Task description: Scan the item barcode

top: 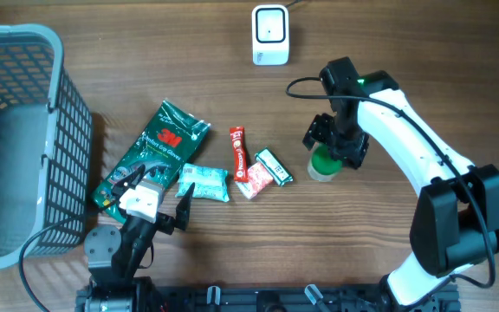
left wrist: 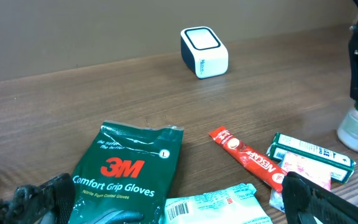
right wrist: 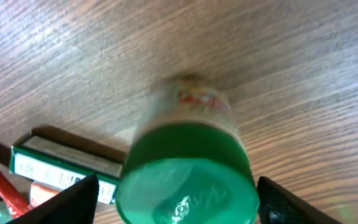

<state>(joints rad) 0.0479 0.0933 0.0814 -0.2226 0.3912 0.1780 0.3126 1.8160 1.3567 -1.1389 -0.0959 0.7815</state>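
The jar (top: 323, 165) with the green lid (right wrist: 188, 180) was the thing to scan. It stood upright on the table (top: 423, 52), to the right of the little green box (top: 274, 166). The white scanner (top: 269, 35) sat at the far side, well apart from the jar, with its window facing up. The jar likely had to be lifted and carried over there so the scanner could read its code. No barcode showed on the jar in any view.

The right gripper (top: 334, 146) hung right over the jar, pointing down. Its fingers (right wrist: 73, 202) stood one on each side of the lid. A small gap showed at one finger, so the gripper looked loose, not squeezing. The right arm reached in from the near right and bent over at the wrist.

The left gripper (left wrist: 173, 208) was wide apart and held nothing. It was held up at the near left, over the near end of the 3M glove pack (top: 158, 143), and looked toward the scanner. It seemed to be waiting out of the way. A red stick (top: 239, 149) and a blue packet (top: 204, 182) lay between the pack and the box. A grey basket (top: 24, 52) stood at the far left.
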